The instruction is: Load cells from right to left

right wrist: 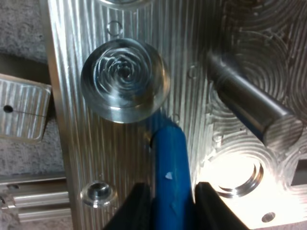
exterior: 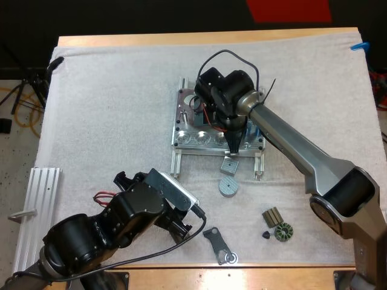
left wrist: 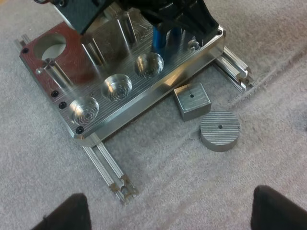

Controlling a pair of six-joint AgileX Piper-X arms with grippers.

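blue cell poised at the rightmost pocket

the right gripper (exterior: 233, 145), clamped on the upper half of a blue cell (right wrist: 169, 163), holds it roughly upright just beside the empty pocket (right wrist: 124, 79) at the 3 o'clock end of the fixture (left wrist: 158, 84). the left gripper (left wrist: 170, 213), fingers apart, hovers at 7 o'clock above the mat (exterior: 109, 109). the cell looks rigid, smooth and probably light, and a high grip leaves its tip free.

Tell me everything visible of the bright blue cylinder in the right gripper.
Bright blue, smooth, plastic-looking cylinder with a small pale fleck on its side. The right gripper pinches it between both black fingers, near-upright over the ribbed aluminium fixture. Its free end sits at the rim of a round pocket, not inside; contact with the plate cannot be told.
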